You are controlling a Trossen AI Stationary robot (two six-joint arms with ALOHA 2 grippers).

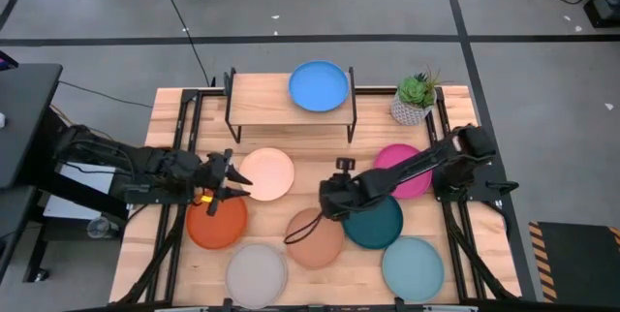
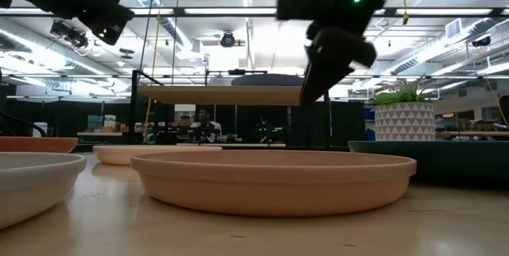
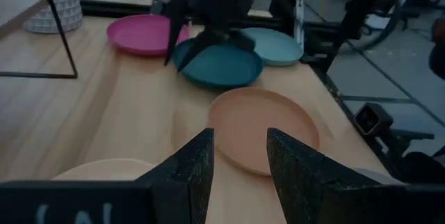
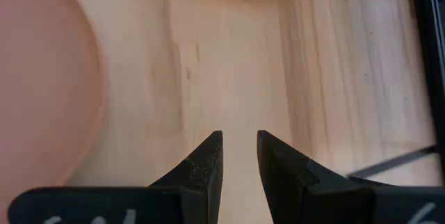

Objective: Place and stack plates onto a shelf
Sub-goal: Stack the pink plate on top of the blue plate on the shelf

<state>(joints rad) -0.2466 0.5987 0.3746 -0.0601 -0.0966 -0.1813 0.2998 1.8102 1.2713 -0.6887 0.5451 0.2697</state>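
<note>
The shelf [image 1: 281, 110] stands at the table's far side, and the blue plate [image 1: 318, 86] lies on its right half. The other plates lie flat on the table: cream [image 1: 269, 173], orange [image 1: 216, 223], terracotta [image 1: 315, 239], dark teal [image 1: 376, 223], magenta [image 1: 407, 169], light grey [image 1: 257, 273], pale aqua [image 1: 412, 266]. My left gripper [image 1: 240, 178] [image 3: 240, 156] is open and hovers level at the cream plate's left rim, above the orange plate. My right gripper [image 1: 329, 201] [image 4: 240, 147] points down over bare table between the cream, terracotta [image 4: 42, 78] and teal plates. Its fingers stand a little apart and hold nothing.
A potted plant [image 1: 415, 99] in a white pot stands right of the shelf. The shelf's black metal legs [image 1: 231, 109] rise at its ends. Bare tabletop [image 1: 320, 162] lies between the shelf and the plates. The shelf's left half carries nothing.
</note>
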